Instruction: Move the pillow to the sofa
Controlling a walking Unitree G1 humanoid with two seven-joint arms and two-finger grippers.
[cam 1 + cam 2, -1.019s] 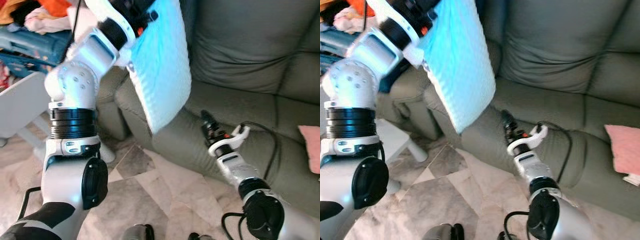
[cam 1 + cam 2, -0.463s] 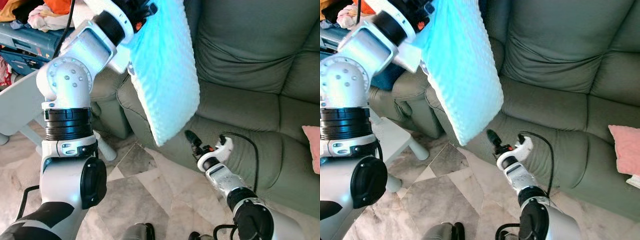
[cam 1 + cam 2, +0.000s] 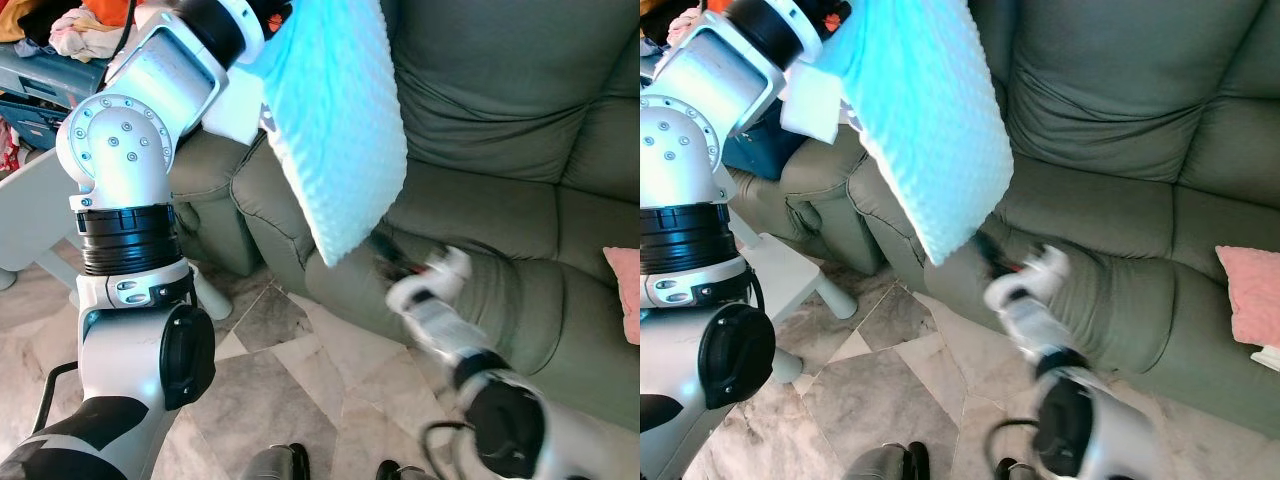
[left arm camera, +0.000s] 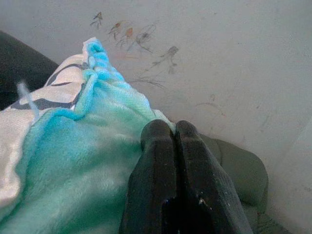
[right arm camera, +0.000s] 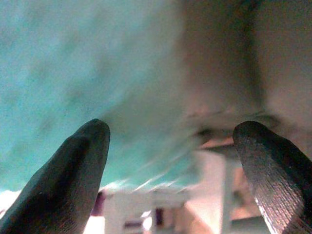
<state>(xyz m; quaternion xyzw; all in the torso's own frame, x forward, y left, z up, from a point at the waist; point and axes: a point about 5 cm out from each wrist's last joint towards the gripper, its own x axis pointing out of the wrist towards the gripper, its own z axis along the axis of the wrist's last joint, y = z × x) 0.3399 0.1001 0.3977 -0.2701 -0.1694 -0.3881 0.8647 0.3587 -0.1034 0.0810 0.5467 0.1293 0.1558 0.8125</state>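
Your left gripper (image 4: 174, 132) pinches the turquoise pillow (image 3: 335, 120) above the green sofa (image 3: 500, 120); your right gripper (image 5: 170, 161), fingers spread apart, sits just beneath the pillow's lower corner.

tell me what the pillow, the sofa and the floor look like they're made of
Pillow: looks like soft plush fleece, turquoise, with a dimpled face and a fuzzy nap in the left wrist view.
Sofa: grey-green, smooth with soft creases and stitched seams; probably leather or faux leather, though a smooth fabric is possible.
Floor: glossy veined stone tiles, likely marble or a look-alike.

Pillow (image 3: 335, 130) turquoise, dimpled — sofa (image 3: 500, 110) grey-green — cushion (image 3: 1250, 300) pink.
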